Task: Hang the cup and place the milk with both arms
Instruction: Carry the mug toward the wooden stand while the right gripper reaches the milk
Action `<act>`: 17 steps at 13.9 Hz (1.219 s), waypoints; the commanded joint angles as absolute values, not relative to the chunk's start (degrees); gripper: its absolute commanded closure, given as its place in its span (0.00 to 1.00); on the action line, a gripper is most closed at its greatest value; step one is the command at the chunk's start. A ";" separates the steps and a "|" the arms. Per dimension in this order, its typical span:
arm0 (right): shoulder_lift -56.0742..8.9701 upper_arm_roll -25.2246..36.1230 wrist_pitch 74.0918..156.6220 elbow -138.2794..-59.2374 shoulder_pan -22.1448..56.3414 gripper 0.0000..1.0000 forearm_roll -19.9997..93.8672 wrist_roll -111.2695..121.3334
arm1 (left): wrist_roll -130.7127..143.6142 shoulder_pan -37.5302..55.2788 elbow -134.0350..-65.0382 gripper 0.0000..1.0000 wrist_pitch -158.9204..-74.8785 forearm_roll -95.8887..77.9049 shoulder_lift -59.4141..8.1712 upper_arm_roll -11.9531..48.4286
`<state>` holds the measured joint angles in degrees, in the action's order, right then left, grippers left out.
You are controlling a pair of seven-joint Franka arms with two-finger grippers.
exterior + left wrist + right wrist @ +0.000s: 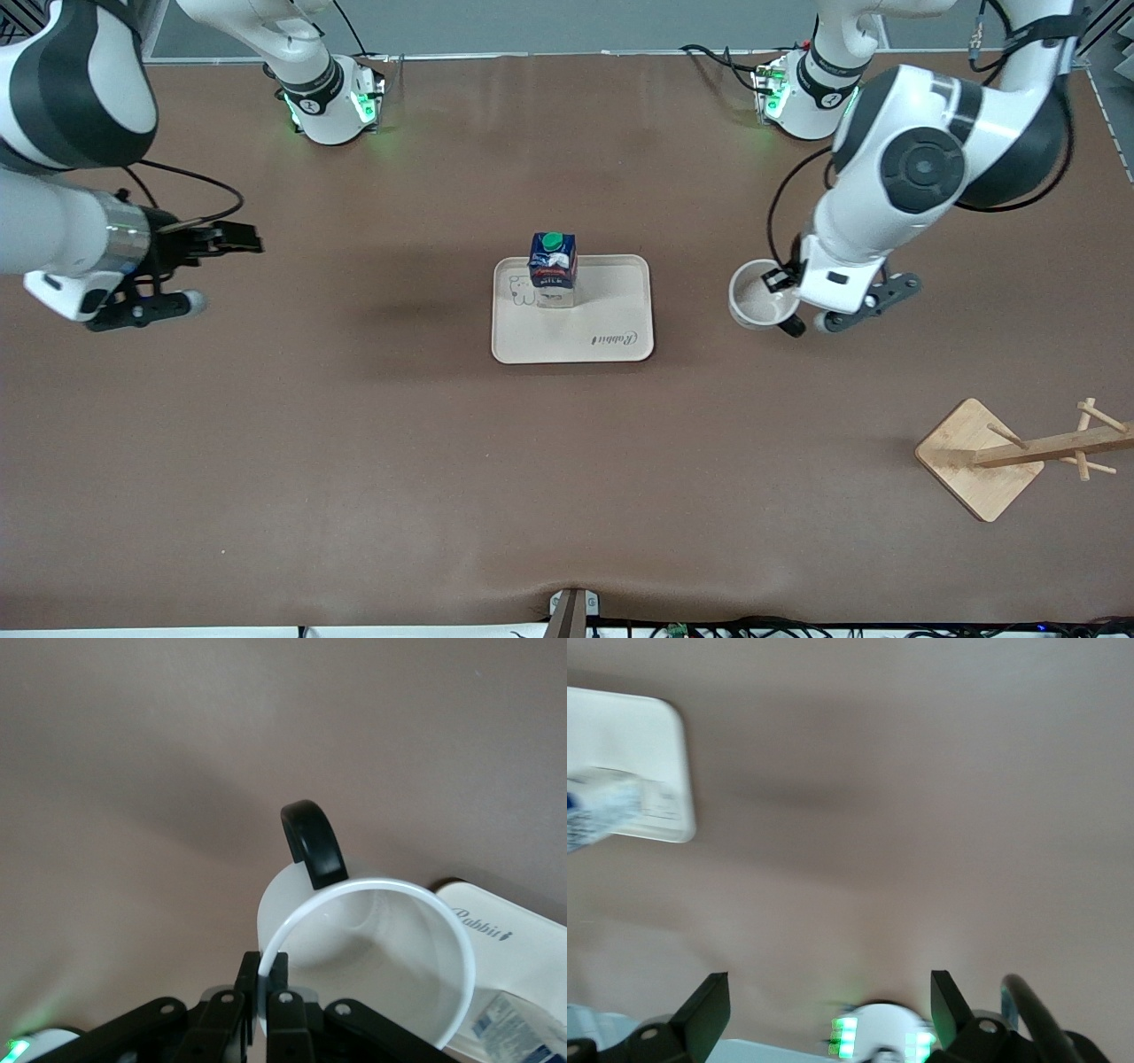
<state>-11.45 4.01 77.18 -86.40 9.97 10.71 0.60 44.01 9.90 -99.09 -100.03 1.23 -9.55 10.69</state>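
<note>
The white cup (758, 297) is beside the tray, toward the left arm's end of the table. My left gripper (791, 299) is shut on the cup's rim. In the left wrist view the fingers (251, 978) pinch the rim of the cup (372, 966), and its black handle (314, 843) points away from them. The smiley face is hidden. The dark blue milk (553, 266) with a green cap stands upright on the beige tray (611, 328). My right gripper (241, 237) is open and empty, up in the air near the right arm's end of the table, with its fingertips (709, 994) wide apart.
A wooden cup rack (1019, 452) with pegs stands on its square base at the left arm's end of the table, nearer to the front camera than the cup. The tray (518, 939) and milk (523, 1028) show in the left wrist view, and the tray (620, 753) in the right wrist view.
</note>
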 commanded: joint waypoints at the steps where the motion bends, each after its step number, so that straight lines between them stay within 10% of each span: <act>1: -11.42 3.96 76.55 -86.13 12.72 0.00 15.11 -7.18 | 33.97 5.56 -95.11 1.00 -96.34 2.20 -9.75 10.90; 9: -14.06 4.04 83.30 -86.31 31.36 0.00 14.94 -26.88 | 5.23 -6.66 -87.20 1.00 -92.55 2.81 -9.93 10.90; 17: -19.16 3.87 107.83 -94.04 43.68 0.00 19.22 -44.03 | -27.92 -15.29 -78.41 1.00 -92.02 2.55 -15.11 10.81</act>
